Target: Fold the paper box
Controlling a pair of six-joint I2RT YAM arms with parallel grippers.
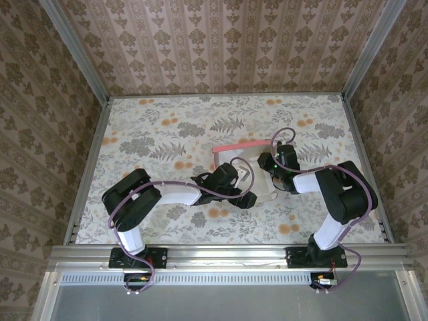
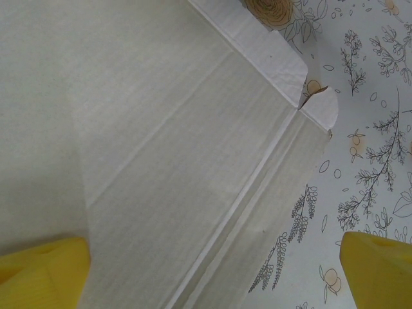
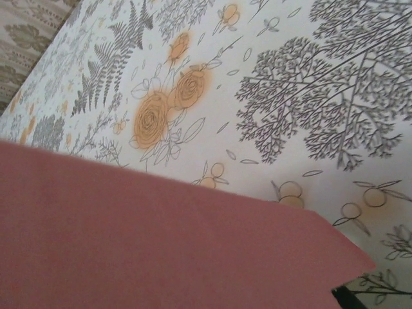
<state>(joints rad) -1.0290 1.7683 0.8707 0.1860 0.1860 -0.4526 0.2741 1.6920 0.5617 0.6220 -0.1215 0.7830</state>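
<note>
On the left, the left gripper [image 1: 226, 179] hangs low over the near left part of the thin cardboard paper box [image 1: 234, 160], salmon-pink outside and pale grey-white inside. The box lies opened out on the flower-printed table [image 1: 167, 127], a little right of centre. In the left wrist view the two yellow fingertips [image 2: 42, 270] stand spread wide and hold nothing. The pale creased inner panel [image 2: 193, 161] runs beneath and between them, and two small rounded tabs [image 2: 318, 106] sit at its corner.

Further right, along the box's far edge, a long salmon-pink flap [image 1: 242, 145] is raised off the table. The right gripper [image 1: 277, 162] sits at the box's right side, just beside it or touching it (which, I cannot tell). Its wrist camera looks closely across a pink outer face [image 3: 161, 238]. Whether this pincer is pressed together or pinching cardboard, the pictures do not show.

The box is probably very light. It should be stiff across its flat panels and bend readily at the creases. Pushed from one side alone it would likely skid on the cloth, so one arm ought to steady it while the other folds. The best hold looks to be a flap's free edge, about halfway along its length, pinched lightly so the board neither dents nor tears at the tab slits.
</note>
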